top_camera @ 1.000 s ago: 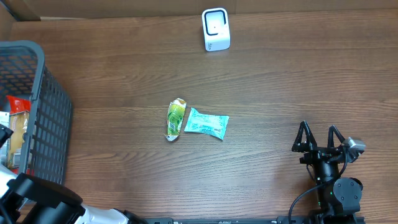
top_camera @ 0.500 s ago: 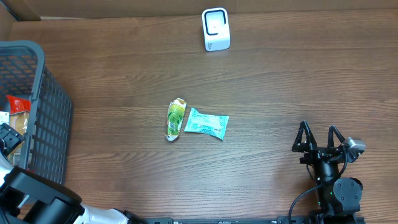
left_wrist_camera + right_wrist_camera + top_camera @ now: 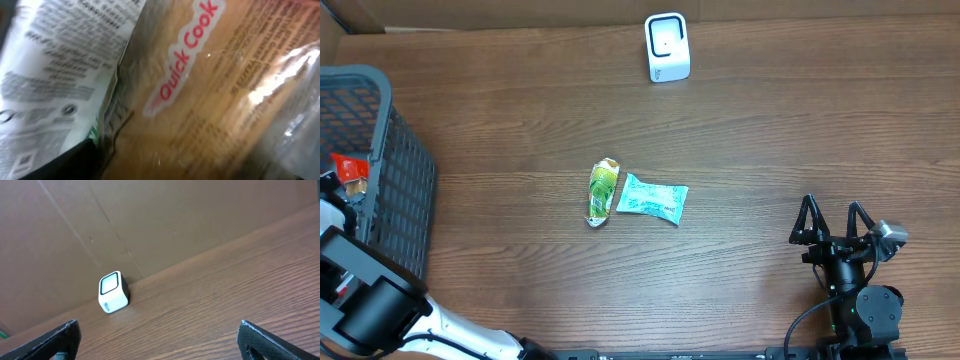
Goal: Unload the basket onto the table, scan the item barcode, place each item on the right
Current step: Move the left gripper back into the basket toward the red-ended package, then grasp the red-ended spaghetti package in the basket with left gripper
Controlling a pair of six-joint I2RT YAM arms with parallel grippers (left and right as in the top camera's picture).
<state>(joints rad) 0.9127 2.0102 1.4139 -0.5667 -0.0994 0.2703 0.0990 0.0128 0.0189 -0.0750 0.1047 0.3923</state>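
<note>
I stood by the desk [image 3: 770,130] and watched the left arm reach down into the grey wire basket [image 3: 405,190] at the left edge. The left hand [image 3: 335,190] was down among the goods in there, mostly hidden by the basket wall. Its jaws were apart, but I couldn't tell whether they had closed on anything.

The left wrist camera was pressed right up to a clear pack [image 3: 215,100] of something brownish, with "Quick Cook" in red letters across it. A white package with small black print [image 3: 55,65] lay against that pack on the left, and a dark bit of the hand showed in the lower left corner. From above, a red-topped packet [image 3: 350,165] poked up inside the basket just beside the arm.

Out in the middle of the desk lay two small packets, touching or nearly so. The green one [image 3: 604,190] lay on the left and the teal one [image 3: 653,198] on the right.

The white scanner [image 3: 667,47] stood upright at the far edge, against the cardboard wall [image 3: 150,220], well apart from both packets and from the basket.

The right arm sat at the near right corner, away from everything. The right hand [image 3: 831,208] held nothing, and its two fingers [image 3: 55,340] were spread wide and aimed across the desk toward the scanner.
</note>
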